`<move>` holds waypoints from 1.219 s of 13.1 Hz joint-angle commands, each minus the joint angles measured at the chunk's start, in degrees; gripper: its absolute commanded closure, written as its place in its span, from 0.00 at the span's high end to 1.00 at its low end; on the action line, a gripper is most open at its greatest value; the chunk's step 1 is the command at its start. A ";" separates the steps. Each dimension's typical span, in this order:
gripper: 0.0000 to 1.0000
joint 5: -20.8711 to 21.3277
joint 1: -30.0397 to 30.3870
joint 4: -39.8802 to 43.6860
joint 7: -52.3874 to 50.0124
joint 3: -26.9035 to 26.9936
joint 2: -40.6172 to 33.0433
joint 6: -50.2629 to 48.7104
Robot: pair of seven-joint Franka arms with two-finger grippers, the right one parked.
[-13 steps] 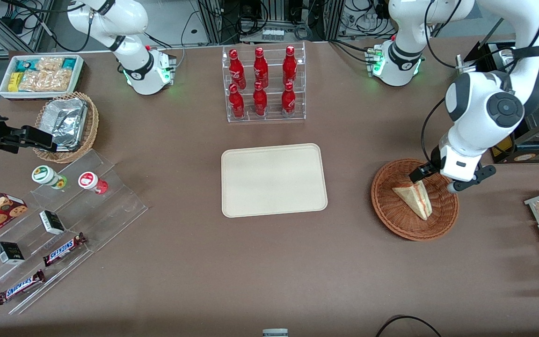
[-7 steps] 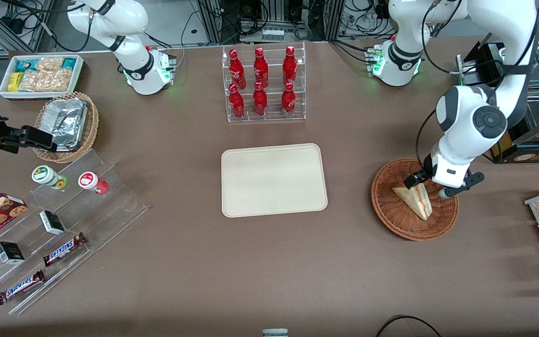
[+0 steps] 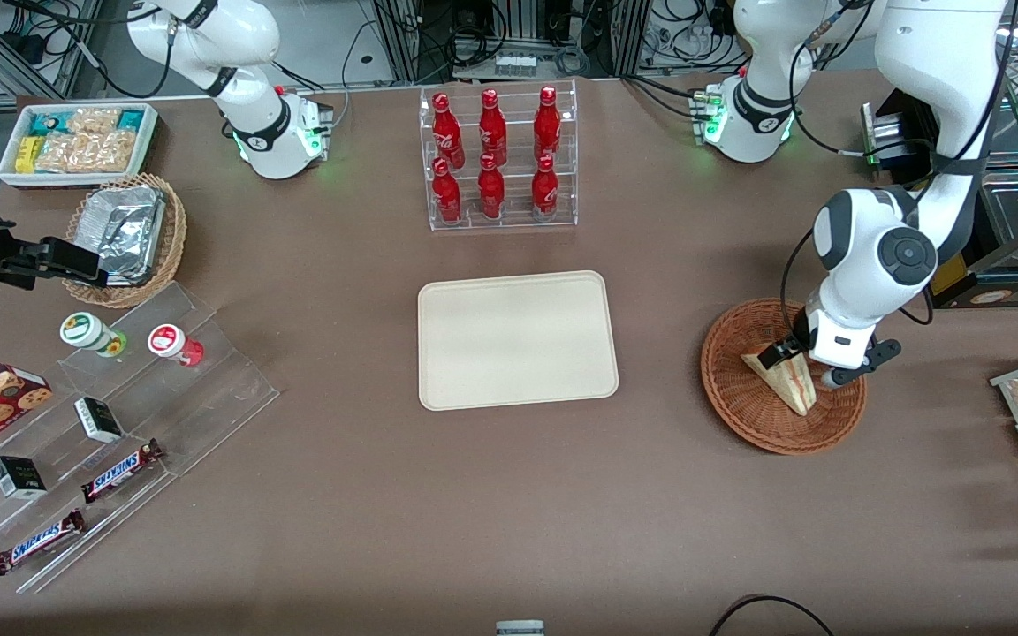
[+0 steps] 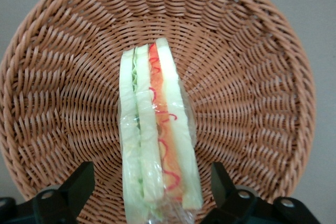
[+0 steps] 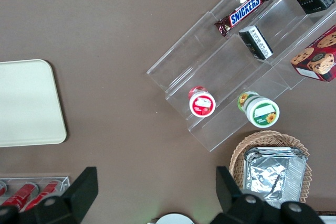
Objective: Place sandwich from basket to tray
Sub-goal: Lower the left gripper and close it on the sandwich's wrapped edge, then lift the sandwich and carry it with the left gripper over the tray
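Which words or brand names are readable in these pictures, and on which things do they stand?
"SNICKERS": chocolate bar on the clear stepped stand.
"SNICKERS": second bar on that stand.
Red bottles, small dark boxes, lidded cups: print too small to read.
Sandwich, under the open gripper: no text.

White left arm [image 3: 862, 265], grey joint caps, black cables, green base light; black gripper [image 3: 805, 362].

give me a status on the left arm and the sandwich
Gripper open, coming down above the basket, one finger either side of the sandwich. Sandwich not gripped yet, lies in the basket. Tray bare, nothing in the way.
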 commanded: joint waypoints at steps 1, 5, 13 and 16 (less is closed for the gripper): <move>0.78 -0.74 0.34 -0.17 -2.19 -0.29 0.48 1.37; 0.00 -0.12 0.17 0.98 -6.24 -0.55 0.22 0.85; 0.00 3.83 -4.56 17.28 -5.89 -0.81 -2.69 -23.46; 0.00 3.75 -9.92 25.65 -6.42 -0.90 -1.28 -30.42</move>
